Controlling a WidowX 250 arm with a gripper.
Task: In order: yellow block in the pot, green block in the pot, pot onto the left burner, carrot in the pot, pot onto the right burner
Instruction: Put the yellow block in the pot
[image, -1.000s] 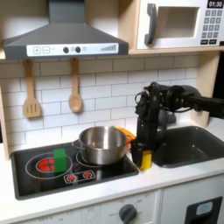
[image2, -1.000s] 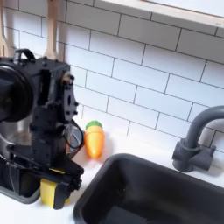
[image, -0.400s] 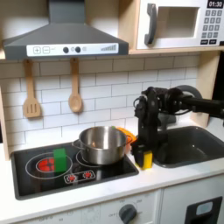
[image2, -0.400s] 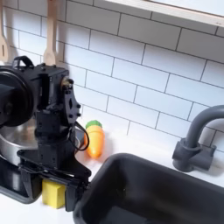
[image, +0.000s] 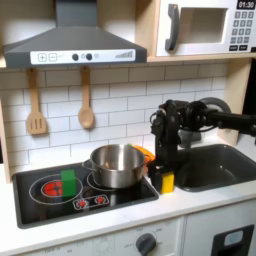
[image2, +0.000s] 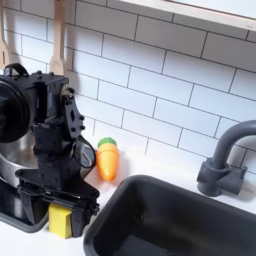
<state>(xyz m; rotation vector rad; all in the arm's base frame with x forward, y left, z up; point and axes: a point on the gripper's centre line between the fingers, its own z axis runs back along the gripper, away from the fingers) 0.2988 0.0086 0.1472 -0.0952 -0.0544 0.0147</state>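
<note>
The black robot gripper (image2: 60, 210) is hovering low over the small yellow plastic block (image2: 61, 221), which is sitting on the white counter (image: 190, 200) beside the shiny silver metal pot (image: 116, 165); I cannot tell whether its fingers are clenching it.

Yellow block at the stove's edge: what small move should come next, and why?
Probably close the pincer on the yellow block, then lift. In the second exterior view the block sits on the counter between the lowered fingers, beside the pot, which looks empty in the first exterior view. Whether the fingers already touch it is unclear.
</note>
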